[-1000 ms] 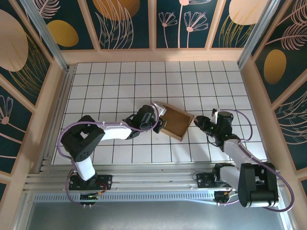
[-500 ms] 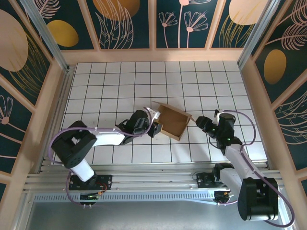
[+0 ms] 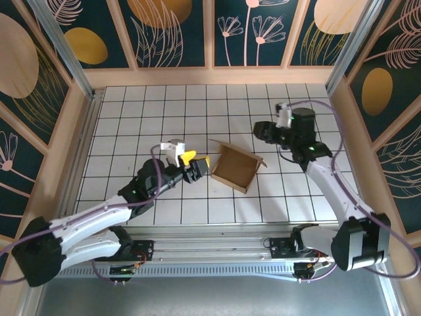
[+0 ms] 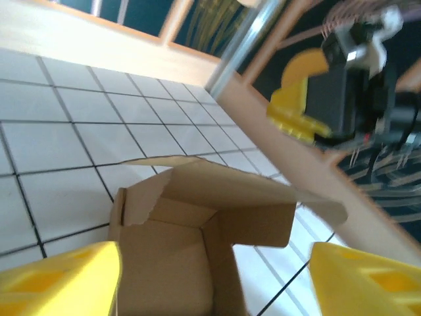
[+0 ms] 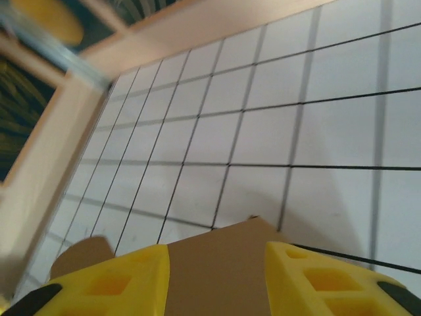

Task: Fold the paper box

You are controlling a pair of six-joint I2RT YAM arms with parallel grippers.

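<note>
The paper box [image 3: 235, 169] stands open-topped on the tiled table [image 3: 164, 112] between the two arms, and its inside shows bare brown walls and floor, with one flap leaning over the opening on the right arm's side. The left tool [image 3: 196, 160] sits just beside the box's near-left wall with its yellow fingers [image 4: 59, 276] spread wide and gripping nothing, while the right tool [image 3: 260, 130] hangs apart from the box beyond its far-right corner, fingers parted and empty. The left wrist view cuts off the lower part of the box's interior, and the blurred right wrist view catches just a brown edge of cardboard beyond its fingers.
</note>
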